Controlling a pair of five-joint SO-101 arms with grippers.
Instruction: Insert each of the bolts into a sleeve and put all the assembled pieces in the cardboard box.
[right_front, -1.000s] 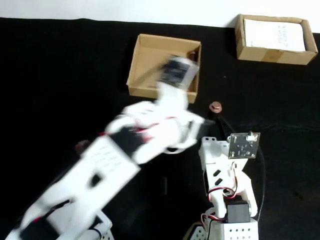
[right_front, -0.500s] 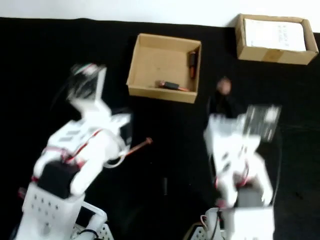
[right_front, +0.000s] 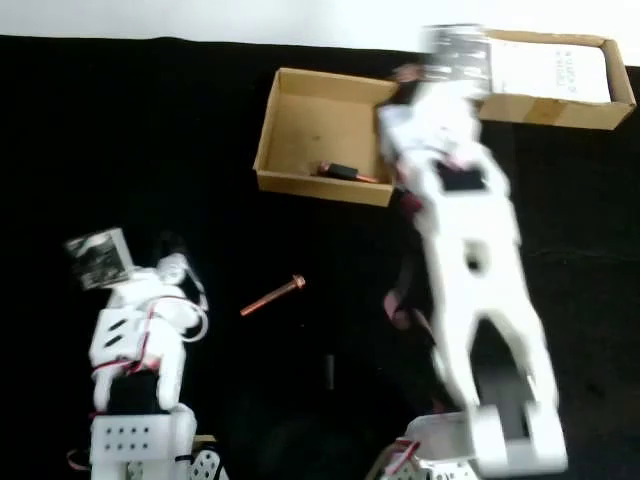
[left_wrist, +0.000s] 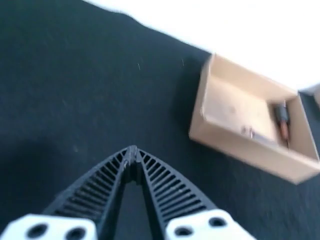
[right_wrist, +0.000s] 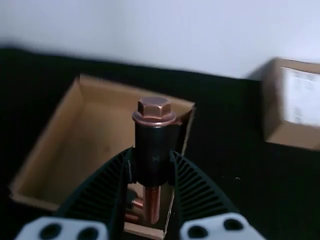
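A: What is held by the right gripper (right_wrist: 151, 159)?

B: A black cylindrical sleeve (right_wrist: 152, 142) is clamped between its fingers. A copper hex-headed bolt (right_wrist: 153, 111) is seated through the sleeve, head up, with the threaded end showing below. The piece is held upright above the right side of the open brown cardboard box (right_wrist: 95, 135).

A: And the left gripper (left_wrist: 131, 159)?

B: Its fingers are pressed together at the tips, and nothing is caught between them. It is held over the black cloth-covered table (left_wrist: 75, 90), well apart from the box.

A: What is seen inside the box?

B: One assembled piece (right_front: 345, 172) is laid near the front wall, and a second assembled piece (left_wrist: 283, 119) along the right wall.

A: Anything else?

B: A loose copper bolt (right_front: 272, 296) is laid on the cloth in front of the box, between the arms. A smaller cardboard box (right_front: 550, 65) with white paper inside is set at the far right.
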